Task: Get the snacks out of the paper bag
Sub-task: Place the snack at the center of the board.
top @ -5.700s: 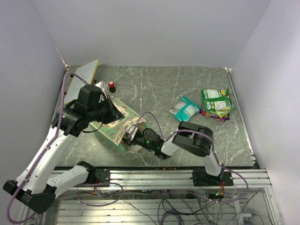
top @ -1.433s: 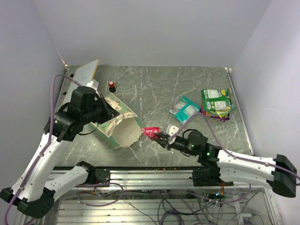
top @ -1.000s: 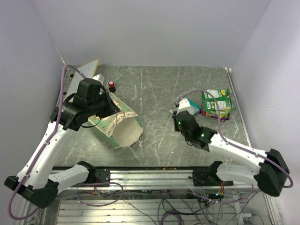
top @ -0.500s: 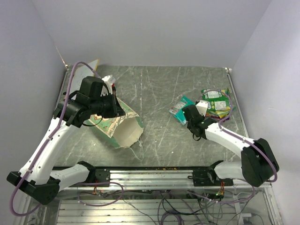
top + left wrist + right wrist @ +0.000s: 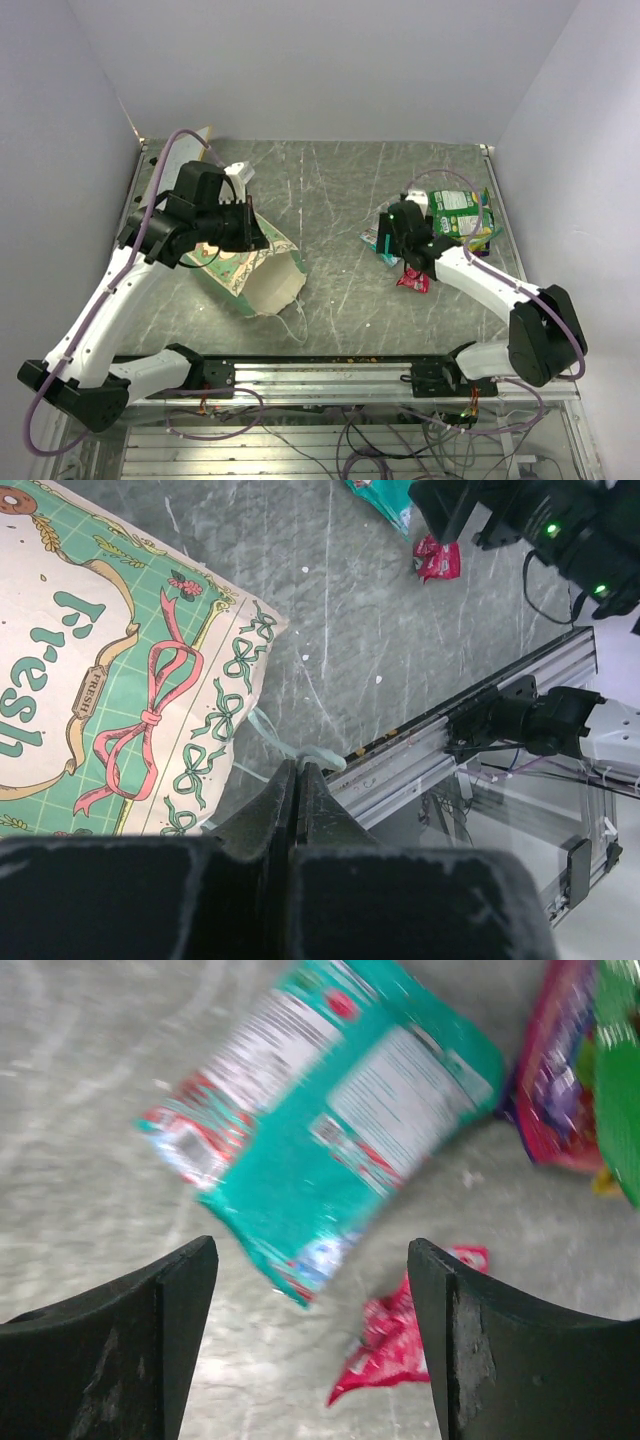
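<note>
Nearest the arm bases, on the left of the tabletop (image 5: 330,195), the paper bag (image 5: 250,268) lies on its side. Its cream mouth gapes toward the near right, and a white string handle (image 5: 292,318) trails out in front of it. That attitude looks deliberate. The left arm (image 5: 110,300) reaches over the bag with its jaws pressed together high above the mouth end, hovering clear of the paper. No fold of paper is caught between them. No packet shows in the visible part of the mouth, though the deeper inside is hidden. Across on the right, well apart from the bag, the red packet (image 5: 413,279) lies loose on the tabletop. The right arm (image 5: 480,285) hovers over it with its jaws wide apart, nothing between them and neither touching the snacks below, which reads as a drop-off rather than a pick. Just beyond the red one lies the teal packet (image 5: 330,1120). Farther right, the green packets (image 5: 460,212) sit stacked beside a purple-pink packet (image 5: 555,1060) by the right edge. Gathering the snacks here puts them clear of the bag's mouth. At the far left corner a flat board (image 5: 203,135) shows behind the left arm.
</note>
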